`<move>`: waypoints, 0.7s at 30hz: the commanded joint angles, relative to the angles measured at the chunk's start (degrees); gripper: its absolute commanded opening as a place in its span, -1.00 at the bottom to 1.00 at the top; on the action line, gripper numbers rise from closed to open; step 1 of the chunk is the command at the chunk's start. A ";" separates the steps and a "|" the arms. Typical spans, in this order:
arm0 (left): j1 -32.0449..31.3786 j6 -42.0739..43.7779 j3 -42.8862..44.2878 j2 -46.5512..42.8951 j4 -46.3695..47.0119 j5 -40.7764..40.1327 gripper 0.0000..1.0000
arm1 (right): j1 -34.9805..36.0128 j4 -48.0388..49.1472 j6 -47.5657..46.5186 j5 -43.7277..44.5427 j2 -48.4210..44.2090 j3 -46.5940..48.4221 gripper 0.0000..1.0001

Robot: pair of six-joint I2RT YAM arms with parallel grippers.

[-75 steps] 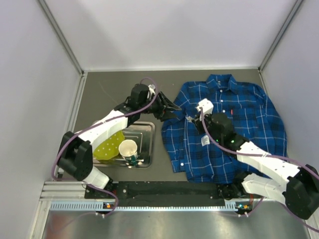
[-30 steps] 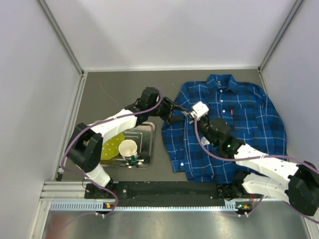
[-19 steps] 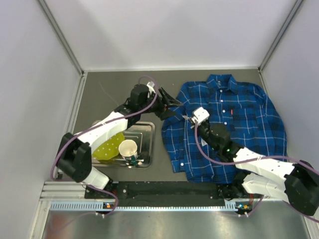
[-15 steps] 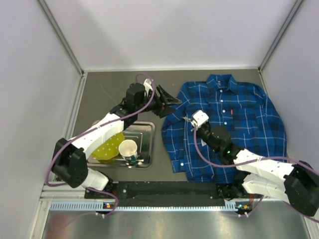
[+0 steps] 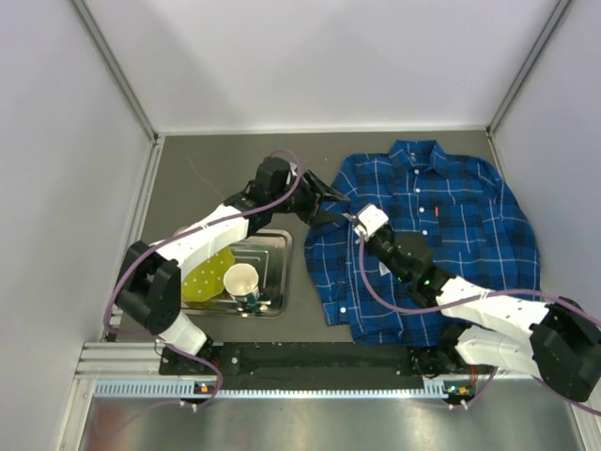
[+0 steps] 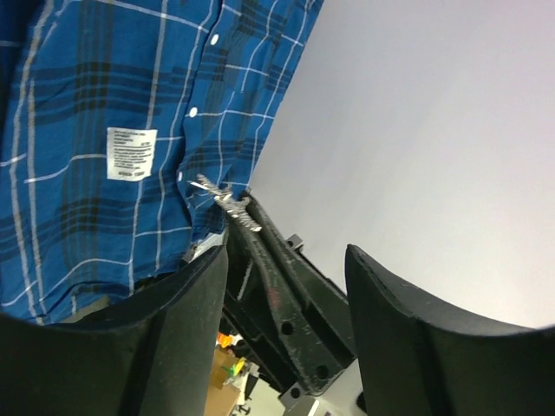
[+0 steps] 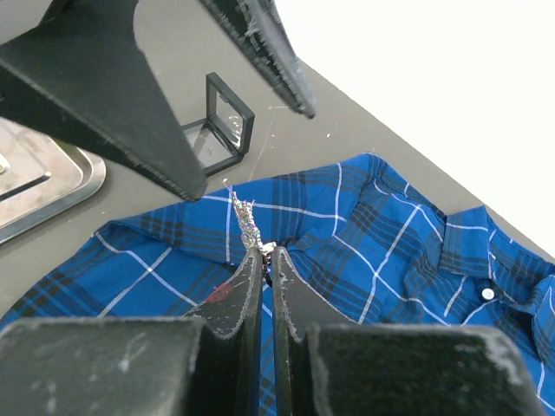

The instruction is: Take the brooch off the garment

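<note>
The right gripper (image 7: 265,258) is clenched on the tiny silvery flower-cluster brooch (image 7: 246,222) over the blue plaid shirt (image 7: 381,234); the left gripper (image 5: 333,209) gapes wide alongside.

left gripper (image 5: 325,201) aimed toward 4 o'clock, jaws spread wide; right gripper (image 5: 354,218) toward 10 o'clock, jaws pinched together

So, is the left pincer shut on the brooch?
No, the left pincer gapes open; the right pincer pinches the brooch.

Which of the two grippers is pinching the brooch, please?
The right gripper, its jaws shut on the brooch; the left gripper hangs wide open beside it.
</note>
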 commanded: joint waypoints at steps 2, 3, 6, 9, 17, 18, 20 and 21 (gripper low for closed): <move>-1.51 -3.27 4.42 2.07 1.79 -0.34 0.12 | 1.00 3.73 -0.69 0.19 0.42 3.02 -1.00; -1.77 -3.45 4.60 2.42 2.05 -0.43 0.07 | 0.99 3.99 -0.69 0.37 0.51 2.93 -1.00; -2.48 -4.42 5.04 3.56 2.05 -0.51 -0.02 | 1.08 4.78 -0.34 1.25 0.42 2.75 -1.00; -2.74 -4.42 4.69 3.21 1.62 -2.00 -0.01 | 1.17 5.14 -0.07 3.18 0.34 2.75 -1.00; -3.09 -3.80 4.42 3.47 1.44 -3.94 -0.04 | 1.26 5.66 0.19 3.01 -0.19 2.49 -1.00; -3.09 -3.89 4.42 3.91 1.61 -3.94 -0.06 | 1.26 5.66 0.28 2.84 -0.10 2.40 -1.00; -3.09 -4.24 4.16 4.09 2.57 -4.29 -0.20 | 1.35 5.58 0.10 2.66 -0.45 2.31 -1.00; -3.18 -4.42 3.90 4.35 3.54 -4.38 -0.26 | 1.52 5.49 0.02 2.57 -0.46 2.23 -1.00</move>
